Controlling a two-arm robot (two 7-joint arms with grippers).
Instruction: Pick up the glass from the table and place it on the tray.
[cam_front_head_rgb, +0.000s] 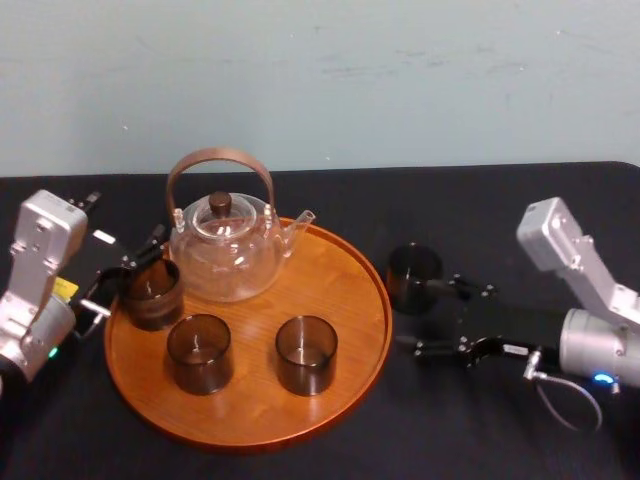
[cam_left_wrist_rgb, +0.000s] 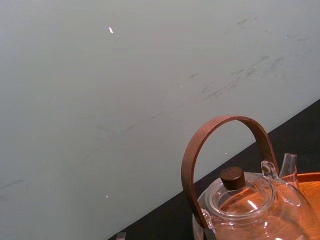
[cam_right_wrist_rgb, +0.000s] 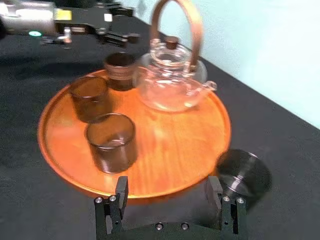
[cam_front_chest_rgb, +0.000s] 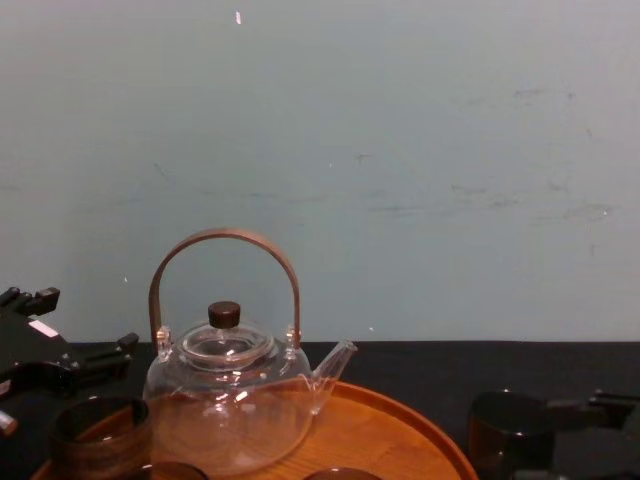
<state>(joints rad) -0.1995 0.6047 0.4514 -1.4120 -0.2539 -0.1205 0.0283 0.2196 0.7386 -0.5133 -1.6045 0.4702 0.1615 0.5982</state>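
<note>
One dark glass stands on the black table just right of the round wooden tray. My right gripper is open beside it; the glass lies outside the fingers, close to one fingertip. Three more dark glasses stand on the tray: one at its left edge and two at the front. My left gripper is open at the left-edge glass, just behind it in the right wrist view.
A clear glass teapot with a brown arched handle stands at the back of the tray. A pale wall rises behind the table. Bare orange wood shows on the tray's right half.
</note>
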